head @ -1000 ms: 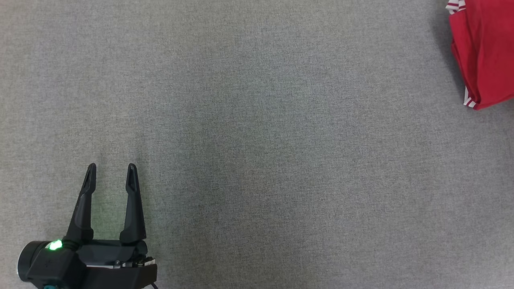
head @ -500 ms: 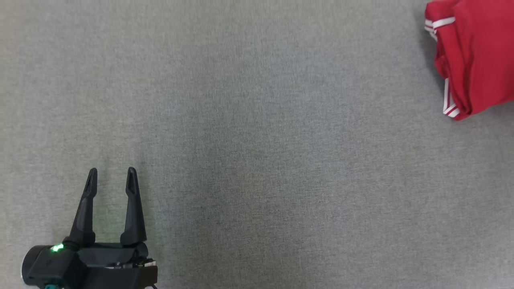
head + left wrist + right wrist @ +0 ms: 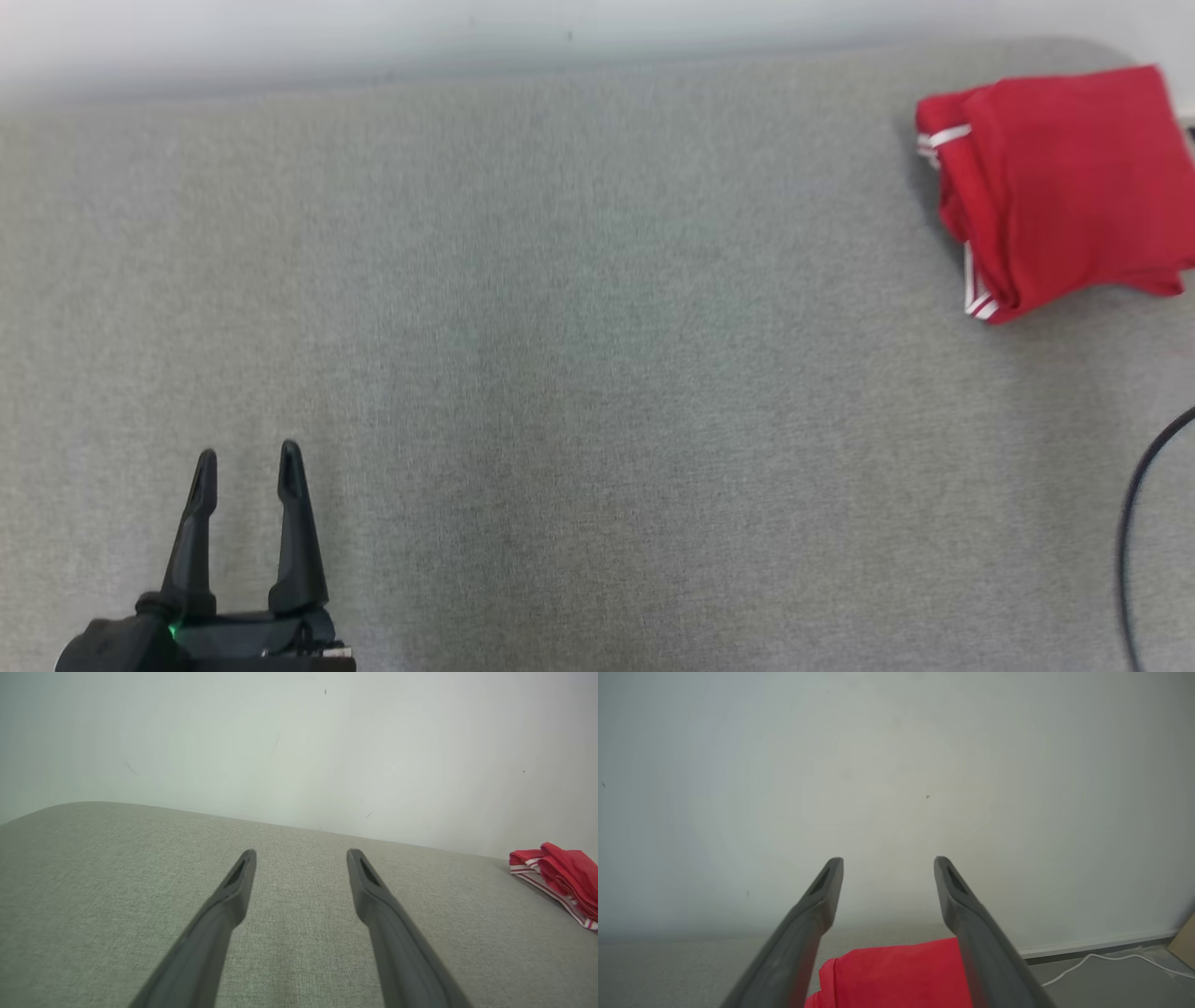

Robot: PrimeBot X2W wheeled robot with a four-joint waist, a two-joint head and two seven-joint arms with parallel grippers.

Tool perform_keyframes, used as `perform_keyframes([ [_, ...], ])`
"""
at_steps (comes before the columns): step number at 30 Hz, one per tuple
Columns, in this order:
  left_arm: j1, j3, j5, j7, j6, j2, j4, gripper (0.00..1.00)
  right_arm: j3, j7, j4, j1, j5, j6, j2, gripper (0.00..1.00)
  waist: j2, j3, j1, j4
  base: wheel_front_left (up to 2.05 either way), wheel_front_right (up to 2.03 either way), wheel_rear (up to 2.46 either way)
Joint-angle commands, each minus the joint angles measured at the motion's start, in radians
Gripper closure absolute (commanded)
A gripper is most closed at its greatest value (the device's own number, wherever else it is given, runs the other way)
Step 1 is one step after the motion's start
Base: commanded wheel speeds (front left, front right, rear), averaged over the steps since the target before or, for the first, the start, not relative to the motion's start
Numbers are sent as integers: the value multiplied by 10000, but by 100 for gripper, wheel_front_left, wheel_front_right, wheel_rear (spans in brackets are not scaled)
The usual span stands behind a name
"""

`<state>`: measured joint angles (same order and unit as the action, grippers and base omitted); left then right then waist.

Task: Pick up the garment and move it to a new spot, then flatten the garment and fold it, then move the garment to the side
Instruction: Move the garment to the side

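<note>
The garment [image 3: 1055, 182] is red with white stripes, folded into a thick bundle at the far right of the grey table [image 3: 579, 355]. It also lies at the right edge of the left wrist view [image 3: 558, 877]. My left gripper [image 3: 247, 459] stands open at the lower left, far from the garment, with nothing between its fingers [image 3: 301, 851]. My right gripper [image 3: 888, 859] is open and empty, raised above the garment [image 3: 896, 975], which lies below and between its fingers.
A pale wall [image 3: 467, 37] runs along the table's far edge. A dark cable [image 3: 1134, 523] curves at the right edge of the head view. A white cord [image 3: 1101, 963] and a brown cardboard corner [image 3: 1186, 942] lie on the floor beyond the table's right end.
The head camera has tilted up, so the table's far edge and wall now show and the garment sits lower and further left. The left gripper stays open.
</note>
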<state>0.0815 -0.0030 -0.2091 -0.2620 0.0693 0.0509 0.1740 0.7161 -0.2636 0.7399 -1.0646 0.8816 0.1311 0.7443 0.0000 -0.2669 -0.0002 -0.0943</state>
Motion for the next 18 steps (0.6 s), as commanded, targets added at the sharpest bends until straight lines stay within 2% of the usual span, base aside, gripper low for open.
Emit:
perform_keyframes([
  [1, -192, 62, -58, -39, 33, 3, -24, 0, -262, -2, -224, 444, -252, -9, -139, 0, 0, 565, 2, -102, 0, 0, 0],
  [9, -686, 273, -269, -39, 113, 3, -141, 0, -2621, -2, -2166, 3179, -1945, -9, -1394, 0, 0, 1555, 2, -144, 0, 0, 0],
  [14, -996, 447, -237, -39, 81, 3, -265, 0, -3247, -1, -3130, 4627, -2986, -9, -2169, 0, 0, 2028, 2, -143, 0, 0, 0],
  [18, -1158, 547, -216, -39, 53, 3, -341, 0, -3368, -3, -3972, 5692, -3592, -9, -2816, 0, 0, 2338, 2, -104, 0, 0, 0],
])
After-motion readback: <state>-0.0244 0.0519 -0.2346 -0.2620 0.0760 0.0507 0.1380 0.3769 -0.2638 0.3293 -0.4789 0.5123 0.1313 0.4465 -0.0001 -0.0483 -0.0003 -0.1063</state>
